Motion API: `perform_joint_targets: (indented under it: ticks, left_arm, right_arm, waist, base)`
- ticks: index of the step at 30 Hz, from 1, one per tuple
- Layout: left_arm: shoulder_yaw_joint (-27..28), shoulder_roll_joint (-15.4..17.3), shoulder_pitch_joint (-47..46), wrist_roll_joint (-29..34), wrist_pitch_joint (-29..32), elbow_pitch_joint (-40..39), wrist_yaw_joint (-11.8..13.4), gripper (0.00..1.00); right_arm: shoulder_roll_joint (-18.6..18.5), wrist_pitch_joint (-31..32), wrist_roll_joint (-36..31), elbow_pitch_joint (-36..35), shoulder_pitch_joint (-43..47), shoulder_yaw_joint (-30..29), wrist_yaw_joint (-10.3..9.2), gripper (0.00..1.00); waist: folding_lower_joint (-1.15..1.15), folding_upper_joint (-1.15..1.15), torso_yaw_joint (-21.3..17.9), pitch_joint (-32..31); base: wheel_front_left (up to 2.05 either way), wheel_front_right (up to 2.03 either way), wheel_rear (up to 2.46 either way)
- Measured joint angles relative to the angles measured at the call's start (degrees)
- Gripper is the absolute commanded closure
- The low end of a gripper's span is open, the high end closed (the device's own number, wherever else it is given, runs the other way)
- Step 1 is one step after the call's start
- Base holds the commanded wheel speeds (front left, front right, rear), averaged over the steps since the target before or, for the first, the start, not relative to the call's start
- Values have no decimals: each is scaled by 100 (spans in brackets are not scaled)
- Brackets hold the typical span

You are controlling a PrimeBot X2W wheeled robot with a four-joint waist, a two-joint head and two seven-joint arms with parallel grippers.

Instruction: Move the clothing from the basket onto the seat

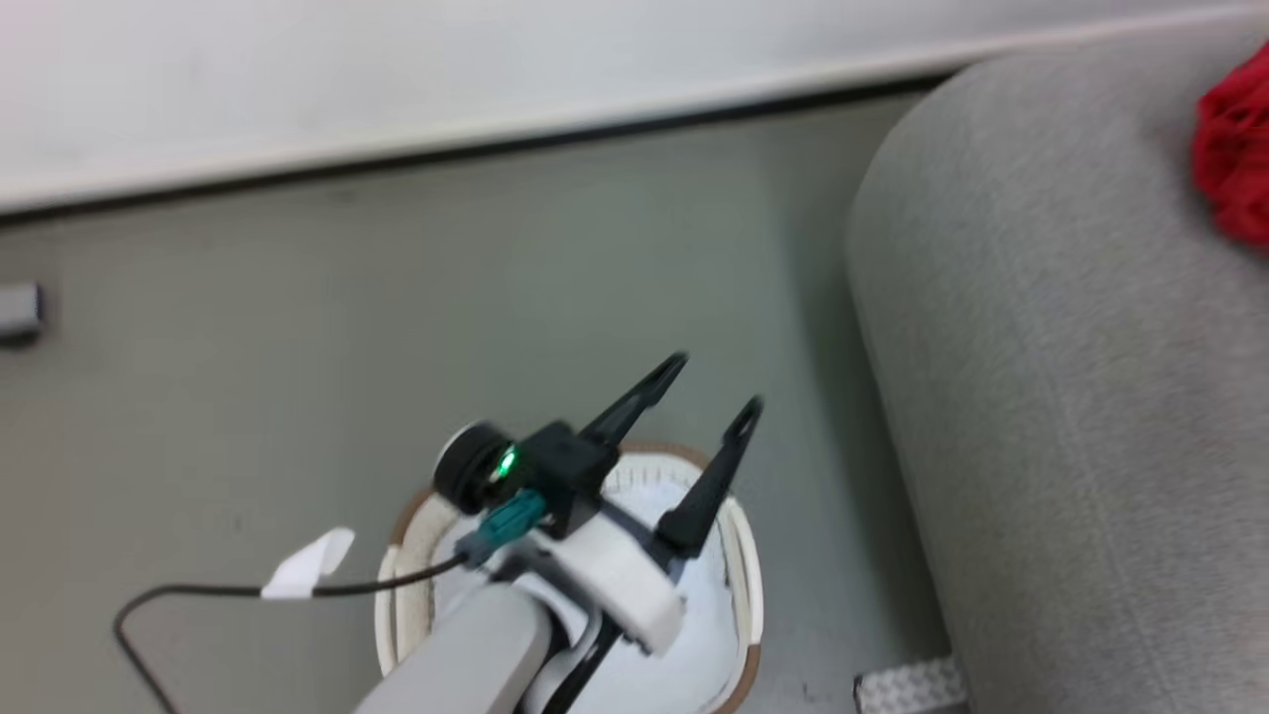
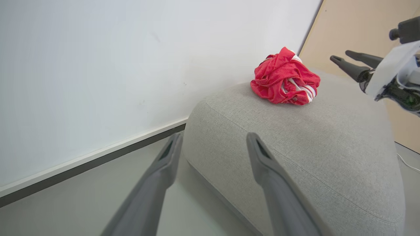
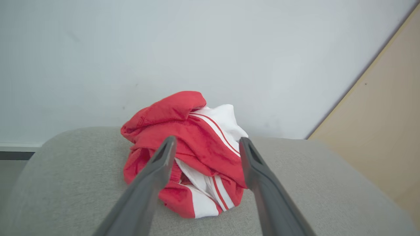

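The clothing (image 2: 283,78) is a crumpled red bundle with white bands lying on top of the grey seat (image 2: 311,147), near its far edge by the wall. In the head view the clothing (image 1: 1234,169) peeks in at the right edge on the seat (image 1: 1071,397). My right gripper (image 3: 207,141) hovers open just short of the clothing (image 3: 197,131), nothing between its fingers; it also shows as the right gripper (image 2: 339,55). My left gripper (image 1: 716,384) stands open and empty above the cream basket (image 1: 742,575), whose visible inside looks bare white.
The basket stands on grey floor left of the seat. A white wall with a dark baseboard (image 1: 496,144) runs behind. A black cable with a white tag (image 1: 307,565) trails off my left arm. A beige panel (image 2: 361,26) stands behind the seat.
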Motion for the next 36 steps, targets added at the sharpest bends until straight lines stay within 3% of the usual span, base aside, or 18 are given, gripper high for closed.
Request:
perform_joint_targets:
  ticks: [10, 15, 21, 27, 36]
  left_arm:
    - [330, 461, 1200, -325, -207, 40, 487, 0]
    - [570, 548, 1792, -557, -415, 187, 720, 0]
    - [887, 715, 2454, -644, -708, 439, 946, 0]
    - [1456, 672, 2999, -610, -782, 461, 1139, 0]
    - [2443, 277, 3524, 82, -797, 9, 1038, 0]
  right_arm:
    - [501, -12, 862, -1461, 1788, 1166, 0, 0]
    - [726, -11, 1295, -1971, 2735, 1647, 0, 0]
    - [1188, -11, 1360, -2343, 3647, 2090, 0, 0]
    - [1412, -12, 1199, -2366, 4086, 2234, 0, 0]
    - [1467, -12, 1228, -2216, 4304, 2246, 0, 0]
  waist:
    - [-1, 0, -17, -1326]
    - [-2, 0, 152, -1856]
    - [-1, 0, 447, -2254]
    - [0, 0, 504, -2411]
    - [0, 0, 593, -2472]
  base:
    - [0, 0, 0]
    - [0, 0, 0]
    - [0, 0, 0]
    - [0, 0, 0]
    - [0, 0, 0]
